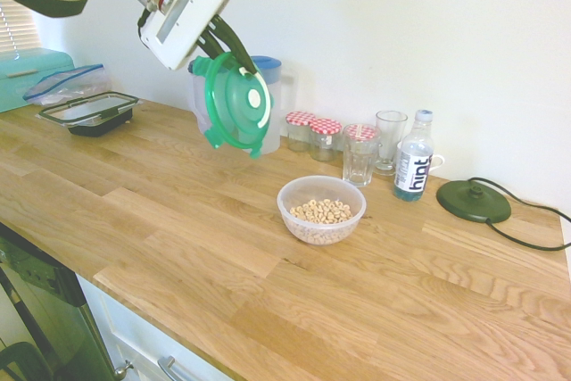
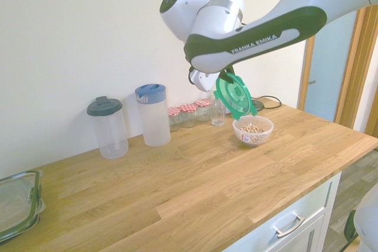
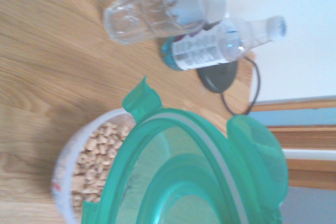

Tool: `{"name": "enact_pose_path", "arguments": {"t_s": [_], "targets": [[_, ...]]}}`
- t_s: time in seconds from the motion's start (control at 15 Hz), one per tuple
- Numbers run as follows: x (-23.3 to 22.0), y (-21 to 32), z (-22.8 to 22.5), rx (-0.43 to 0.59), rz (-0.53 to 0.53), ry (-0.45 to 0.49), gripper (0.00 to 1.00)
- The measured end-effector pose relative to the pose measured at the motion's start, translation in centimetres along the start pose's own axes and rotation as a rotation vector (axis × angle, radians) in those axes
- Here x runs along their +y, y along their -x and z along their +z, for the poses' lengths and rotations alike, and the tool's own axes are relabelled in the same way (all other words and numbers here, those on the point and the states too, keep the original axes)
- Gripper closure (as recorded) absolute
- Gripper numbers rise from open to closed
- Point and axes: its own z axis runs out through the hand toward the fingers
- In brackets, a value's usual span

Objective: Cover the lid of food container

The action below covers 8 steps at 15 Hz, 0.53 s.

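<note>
Taking the bowl (image 1: pixel 321 209) on the countertop (image 1: pixel 178 229) as landmark, in the first exterior view: the lid (image 1: pixel 234 103) hangs in the air up and to the left of the bowl, tilted on edge, well clear of the counter. Behind the bowl, along the wall, stand jars (image 1: pixel 312 134), two glasses (image 1: pixel 360 154), and a bottle (image 1: pixel 414 168) to the right of them. A jug (image 1: pixel 268 104) stands behind the lid. A round base (image 1: pixel 473 201) lies right of the bottle. Far left of the bowl sits a flat container (image 1: pixel 89 112).
</note>
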Motion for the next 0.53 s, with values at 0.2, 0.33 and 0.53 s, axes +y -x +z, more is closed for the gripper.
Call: {"name": "enact_pose_path", "arguments": {"t_s": [0.2, 0.33, 0.53], "targets": [[0.0, 1.7, 3.0, 0.123, -0.011, 0.163, 1.00], [0.6, 2.4, 3.4, 0.191, -0.001, 0.276, 1.00], [0.5, 4.5, 5.3, 0.302, 0.012, 0.434, 1.00]]}}
